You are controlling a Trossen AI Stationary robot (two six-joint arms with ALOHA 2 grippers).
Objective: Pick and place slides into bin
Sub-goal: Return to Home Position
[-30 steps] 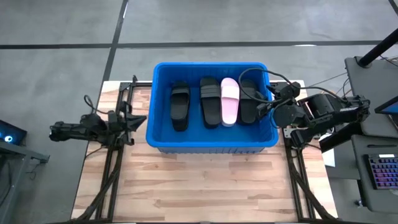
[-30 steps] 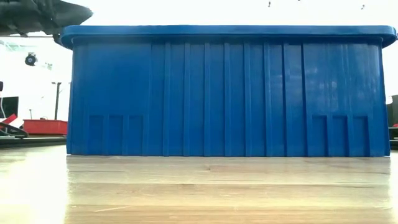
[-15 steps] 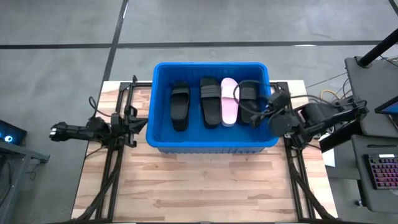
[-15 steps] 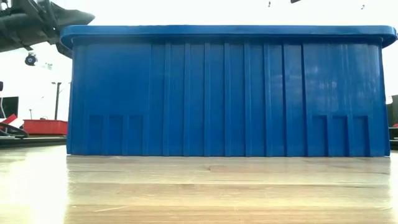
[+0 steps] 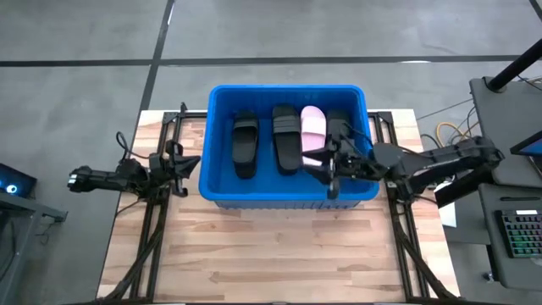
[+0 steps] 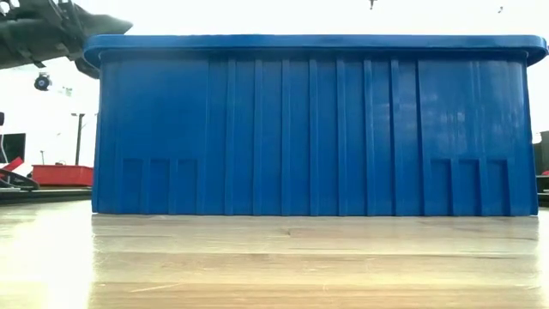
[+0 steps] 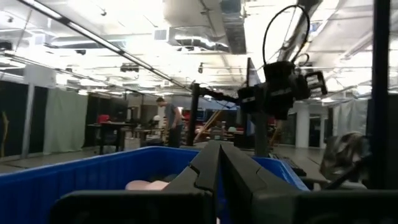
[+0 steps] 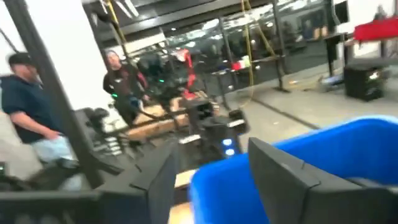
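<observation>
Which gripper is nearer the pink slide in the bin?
Right. The right gripper hangs over the bin, at the near end of the pink slide; the left gripper sits outside the bin's left wall.

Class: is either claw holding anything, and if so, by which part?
Nothing is held. The right claw is open and empty above the bin; the left claw is shut on nothing, outside the bin.
</observation>
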